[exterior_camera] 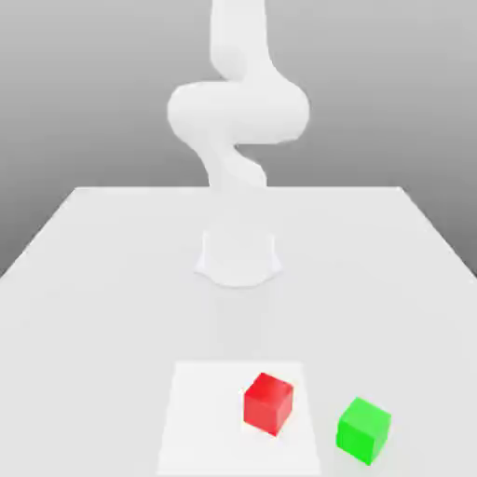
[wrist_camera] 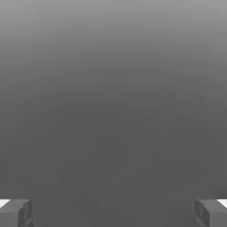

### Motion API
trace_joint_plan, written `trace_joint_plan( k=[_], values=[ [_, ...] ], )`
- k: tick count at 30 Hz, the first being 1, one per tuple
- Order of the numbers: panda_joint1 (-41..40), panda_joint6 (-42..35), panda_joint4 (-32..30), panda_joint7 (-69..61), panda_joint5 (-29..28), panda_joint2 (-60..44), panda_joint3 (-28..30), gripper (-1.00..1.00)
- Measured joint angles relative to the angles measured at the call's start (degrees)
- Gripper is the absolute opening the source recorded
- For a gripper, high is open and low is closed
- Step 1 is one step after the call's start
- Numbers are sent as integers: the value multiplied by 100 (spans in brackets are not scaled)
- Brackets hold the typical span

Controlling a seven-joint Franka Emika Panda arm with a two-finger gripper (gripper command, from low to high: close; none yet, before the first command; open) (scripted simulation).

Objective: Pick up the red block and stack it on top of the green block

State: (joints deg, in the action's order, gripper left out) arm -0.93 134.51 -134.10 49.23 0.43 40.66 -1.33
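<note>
White tabletop spreads nearest my exterior camera, bearing the Panda arm, then a paler square. I see the green block beside that square, on the exterior view's right; the red block rests on it, well apart from the gripper's widely parted jaws.

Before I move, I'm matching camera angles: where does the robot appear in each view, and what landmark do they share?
Exterior view: the white arm rises mid-picture from its base.
Hand view: the gripper, fingers wide apart at two corners.
Shared landmark: probably the grey backdrop.
</note>
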Motion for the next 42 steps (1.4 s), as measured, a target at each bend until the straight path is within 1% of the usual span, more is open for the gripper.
trace_joint_plan(
  k=[8,16,21,26,27,34,39,42],
  values=[
    [-268,895,-757,1188,51,-1695,-457,0],
    [-404,1769,-1497,2482,-87,-3360,-787,0],
    [-315,2339,-1919,3289,-238,-4404,-792,0],
    [-124,3169,-1840,3707,-673,-5447,-513,0],
    [-57,3327,-1812,3767,-749,-5636,-429,-100],
    [-44,3369,-1807,3788,-773,-5674,-413,-100],
    [-211,2619,-1945,3477,-351,-4781,-674,-100],
    [-28,2175,-1730,2955,-262,-4556,-906,-100]
  ],
)
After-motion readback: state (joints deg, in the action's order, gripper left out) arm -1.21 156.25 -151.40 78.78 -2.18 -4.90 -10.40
